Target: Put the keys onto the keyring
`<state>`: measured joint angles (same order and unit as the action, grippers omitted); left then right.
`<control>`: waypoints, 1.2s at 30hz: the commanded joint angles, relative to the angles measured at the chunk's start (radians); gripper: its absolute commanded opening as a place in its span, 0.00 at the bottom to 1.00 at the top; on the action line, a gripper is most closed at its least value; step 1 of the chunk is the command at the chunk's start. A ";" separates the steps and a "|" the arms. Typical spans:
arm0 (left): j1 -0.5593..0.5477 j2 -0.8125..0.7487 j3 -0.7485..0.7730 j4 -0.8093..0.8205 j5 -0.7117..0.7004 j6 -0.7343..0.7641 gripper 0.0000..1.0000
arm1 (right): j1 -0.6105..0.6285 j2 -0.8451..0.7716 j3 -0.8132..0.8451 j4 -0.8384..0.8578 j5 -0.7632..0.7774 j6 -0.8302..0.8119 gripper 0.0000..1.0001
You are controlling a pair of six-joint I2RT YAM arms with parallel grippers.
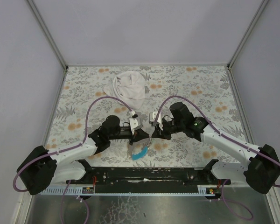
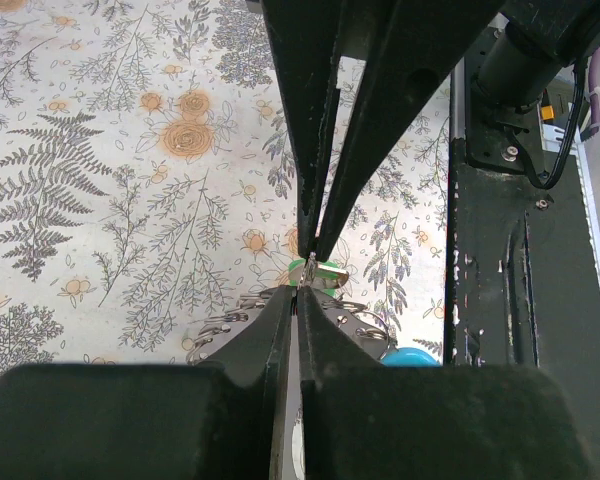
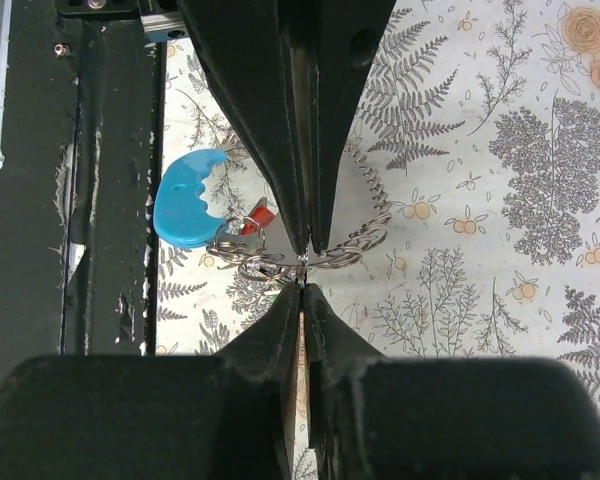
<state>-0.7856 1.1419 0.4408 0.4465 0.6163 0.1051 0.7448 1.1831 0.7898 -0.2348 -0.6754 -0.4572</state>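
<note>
Over a fern-and-flower-printed table (image 1: 84,93) enclosed by plain pale walls (image 1: 149,28), the keyring (image 3: 242,265), keys (image 3: 263,218) bunched against it, is pinched near the front edge by the left gripper (image 2: 298,292) and right gripper (image 3: 302,290), both closed tip to tip.

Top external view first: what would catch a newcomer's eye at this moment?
The two arms meet nose to nose near the table's front, the left gripper shut and the right gripper pinching the keyring. Just beside them lies the light-blue piece, the one vivid colour in view. Farther back, a crumpled white cloth sits alone on the floral surface.
</note>
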 commanded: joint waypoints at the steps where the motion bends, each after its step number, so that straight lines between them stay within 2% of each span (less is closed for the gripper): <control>1: -0.014 -0.021 -0.010 0.068 -0.044 -0.017 0.00 | 0.019 -0.037 0.040 0.078 -0.028 0.012 0.15; 8: -0.014 -0.032 -0.028 0.094 -0.064 -0.029 0.00 | 0.019 -0.082 0.019 0.069 0.000 0.001 0.32; 12: -0.013 -0.049 -0.038 0.099 -0.074 -0.027 0.00 | 0.019 -0.106 0.002 0.048 0.033 -0.017 0.36; 18: -0.012 -0.073 -0.054 0.110 -0.028 -0.015 0.00 | 0.018 -0.129 -0.048 0.072 0.078 -0.065 0.37; 30: -0.012 -0.077 -0.057 0.120 0.017 -0.011 0.00 | 0.017 -0.075 -0.049 0.100 0.008 -0.134 0.36; 36: -0.012 -0.080 -0.058 0.126 0.019 -0.012 0.00 | 0.018 -0.063 -0.042 0.085 -0.012 -0.146 0.27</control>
<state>-0.7925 1.0832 0.3901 0.4778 0.6178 0.0830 0.7540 1.1172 0.7258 -0.1715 -0.6483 -0.5774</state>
